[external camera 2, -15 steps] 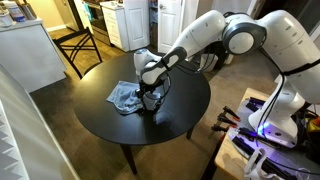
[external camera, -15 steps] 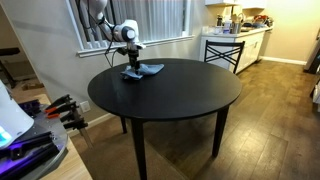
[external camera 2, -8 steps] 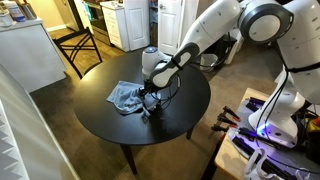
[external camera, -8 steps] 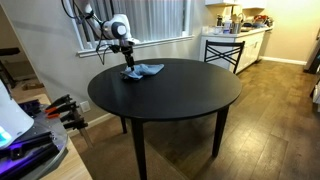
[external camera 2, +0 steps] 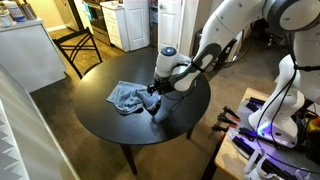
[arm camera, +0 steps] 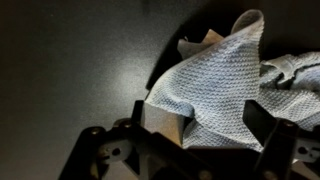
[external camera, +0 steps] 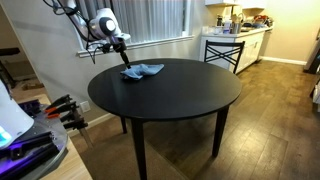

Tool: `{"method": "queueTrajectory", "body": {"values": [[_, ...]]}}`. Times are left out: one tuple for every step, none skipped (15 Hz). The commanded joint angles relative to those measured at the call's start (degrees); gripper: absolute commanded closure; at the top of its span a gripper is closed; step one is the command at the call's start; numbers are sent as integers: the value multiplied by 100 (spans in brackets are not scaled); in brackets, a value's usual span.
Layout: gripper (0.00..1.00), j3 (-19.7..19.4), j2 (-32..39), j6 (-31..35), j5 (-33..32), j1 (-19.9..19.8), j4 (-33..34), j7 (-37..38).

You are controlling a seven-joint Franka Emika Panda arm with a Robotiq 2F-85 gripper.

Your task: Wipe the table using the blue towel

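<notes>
**A:** Item one, surface?

**B:** Table point(external camera: 190, 100), round, black, matte top. It appears in both exterior views.

**A:** Item two, the task's thing?

**B:** Towel point(external camera: 145, 70), blue, crumpled and not spread flat. It lies on the top close to the edge on the window side, well away from the opposite edge. In an exterior view it sits inward of the rim, a loose heap point(external camera 2: 125, 97). In the wrist view it shows a pale woven texture point(arm camera: 215, 85), with one fold standing up towards the lens and the rest trailing off to the right.

**A:** Item three, tool?

**B:** Gripper point(external camera 2: 155, 92), dark, on a white arm point(external camera 2: 215, 40). It is positioned at the towel's side nearest the rim, just above the top.

**A:** Contact with the towel?

**B:** They are touching or very near. The raised fold covers the space between the fingers in the wrist view.

**A:** Jaw condition?

**B:** Fully open. The tips are released.

**A:** Sundries?

**B:** Blinds point(external camera: 150, 18) hang behind the table.
</notes>
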Motion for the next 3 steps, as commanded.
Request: {"method": "queueTrajectory", "body": {"values": [[0,41,-69,0,-141,-60,-68,112],[0,25,-103,0,-150,-50,-101,119],[0,20,-115,-1,-153,-51,-107,120]]}}
